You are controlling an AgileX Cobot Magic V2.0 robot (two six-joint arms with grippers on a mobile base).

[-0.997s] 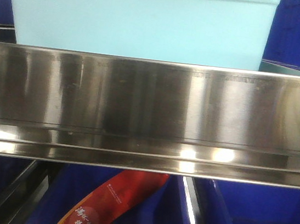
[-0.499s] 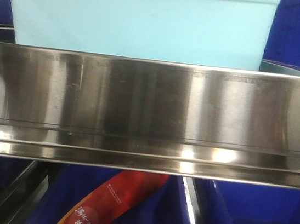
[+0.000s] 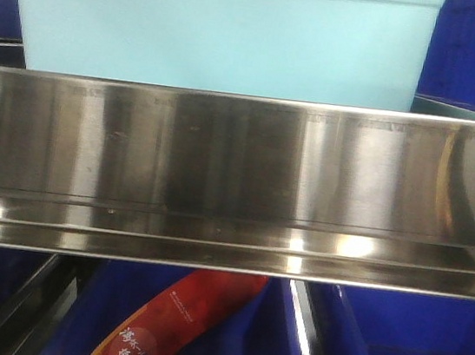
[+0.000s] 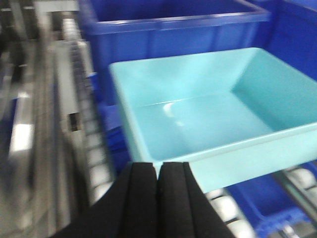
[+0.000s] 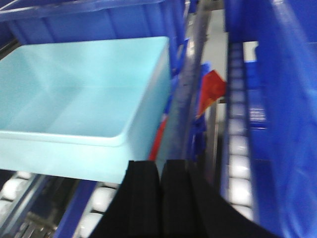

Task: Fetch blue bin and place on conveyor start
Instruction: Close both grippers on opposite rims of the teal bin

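Note:
The blue bin [image 3: 221, 35] is a pale aqua tub without a lid, standing on a roller shelf behind a steel rail in the front view. It is empty inside [image 4: 198, 124]. My left gripper [image 4: 158, 166] is shut, its black fingertips just short of the bin's near left corner, nothing between them. My right gripper [image 5: 161, 163] is shut too, beside and below the near right corner of the bin [image 5: 74, 99]. The conveyor start is out of view.
A shiny stainless rail [image 3: 240, 160] crosses in front of the bin. Dark blue ribbed bins [image 4: 173, 29] [image 5: 292, 99] stand behind and beside it. White rollers [image 4: 94, 148] [image 5: 240, 148] line the shelf tracks. A red packet [image 3: 175, 318] lies in a lower bin.

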